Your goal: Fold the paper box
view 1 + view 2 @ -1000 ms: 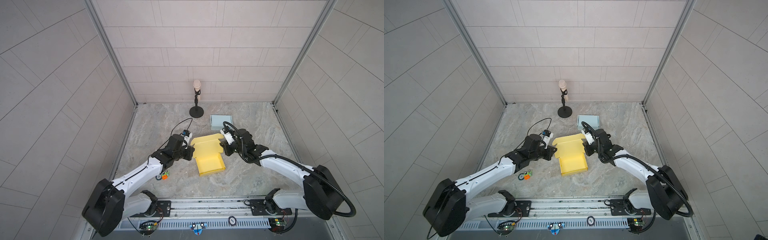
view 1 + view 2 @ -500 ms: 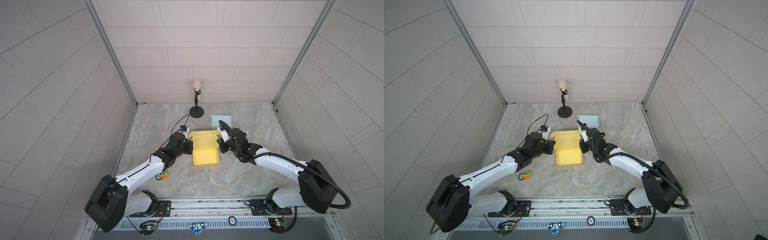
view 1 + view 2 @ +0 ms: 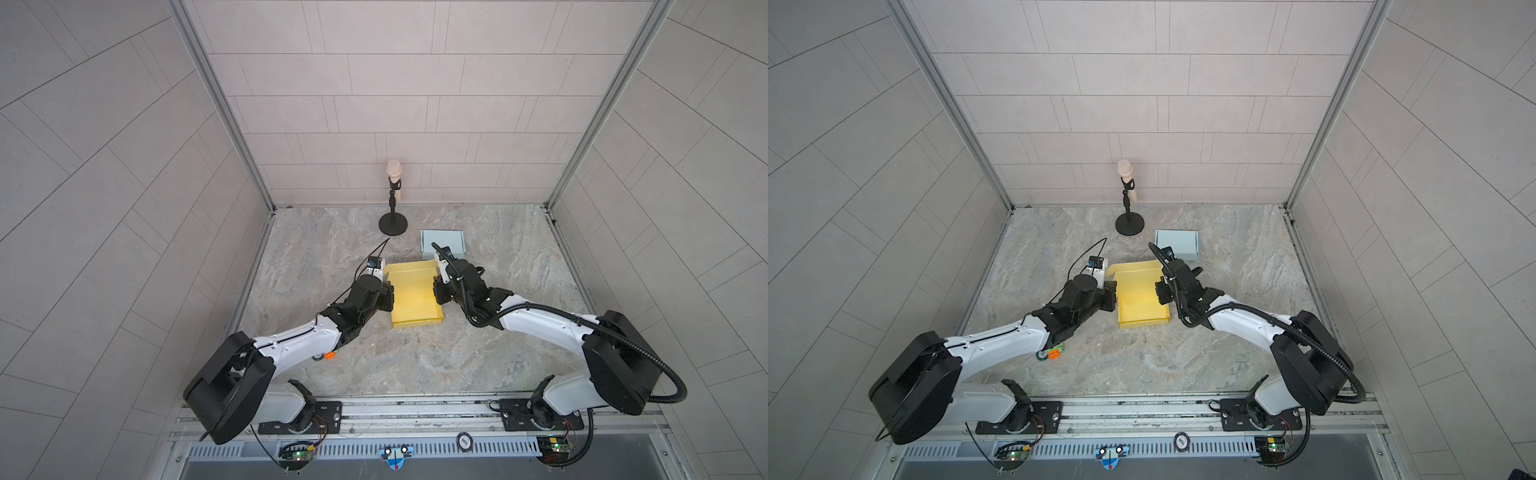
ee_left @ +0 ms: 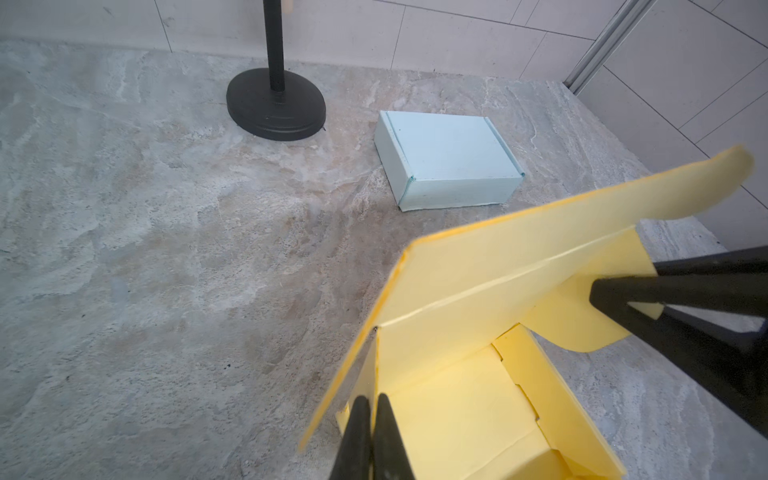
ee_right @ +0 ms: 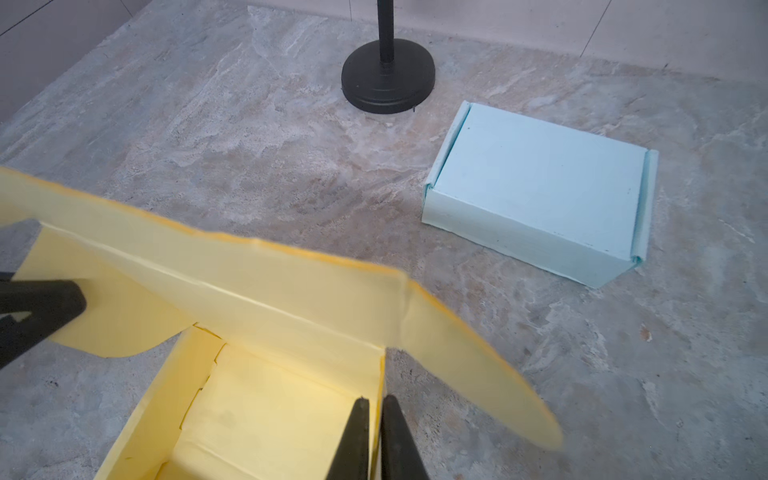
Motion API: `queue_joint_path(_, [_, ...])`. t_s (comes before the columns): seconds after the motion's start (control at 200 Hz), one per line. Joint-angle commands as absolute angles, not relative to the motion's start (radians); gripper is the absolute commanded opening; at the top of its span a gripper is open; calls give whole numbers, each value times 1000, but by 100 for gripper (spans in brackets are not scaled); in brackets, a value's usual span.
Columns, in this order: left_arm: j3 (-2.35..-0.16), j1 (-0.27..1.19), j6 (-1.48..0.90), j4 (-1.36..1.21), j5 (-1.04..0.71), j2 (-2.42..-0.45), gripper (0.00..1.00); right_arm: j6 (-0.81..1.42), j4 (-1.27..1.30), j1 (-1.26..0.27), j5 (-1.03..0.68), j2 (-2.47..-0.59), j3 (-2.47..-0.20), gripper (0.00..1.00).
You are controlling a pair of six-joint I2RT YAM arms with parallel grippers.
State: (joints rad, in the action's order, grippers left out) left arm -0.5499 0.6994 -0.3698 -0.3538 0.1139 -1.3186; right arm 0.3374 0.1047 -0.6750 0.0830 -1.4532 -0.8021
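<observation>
The yellow paper box (image 3: 415,299) (image 3: 1142,299) stands mid-table as an open tray, its lid (image 4: 519,257) (image 5: 249,282) tilted up at the far end with rounded side flaps sticking out. My left gripper (image 3: 388,293) (image 3: 1111,296) (image 4: 372,401) is shut on the lid's left side flap, one finger inside and one outside. On the opposite side flap my right gripper (image 3: 436,293) (image 3: 1160,293) (image 5: 374,401) is shut the same way. The box's inside (image 4: 457,399) (image 5: 270,415) holds nothing.
A closed light blue box (image 3: 442,248) (image 3: 1176,245) (image 4: 446,160) (image 5: 540,191) lies just beyond the yellow one. A black microphone stand (image 3: 392,224) (image 3: 1129,224) stands at the back. A small orange and green object (image 3: 328,355) (image 3: 1054,353) lies under my left forearm.
The box has turned from skewed to square with the table and shifted slightly toward the back. Both grippers went with it, and the lid has risen from nearly flat.
</observation>
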Motion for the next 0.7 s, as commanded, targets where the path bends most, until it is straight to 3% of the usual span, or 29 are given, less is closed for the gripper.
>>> queue_joint_path(0.0, [-497,761,-327,-486,128,-1296,0,370,167,-723,89,-1439,-782,11])
queue_joint_path(0.691, [-338,917,-375,-724,358,-1341,0,469,237,-912,346,-1362,-642,14])
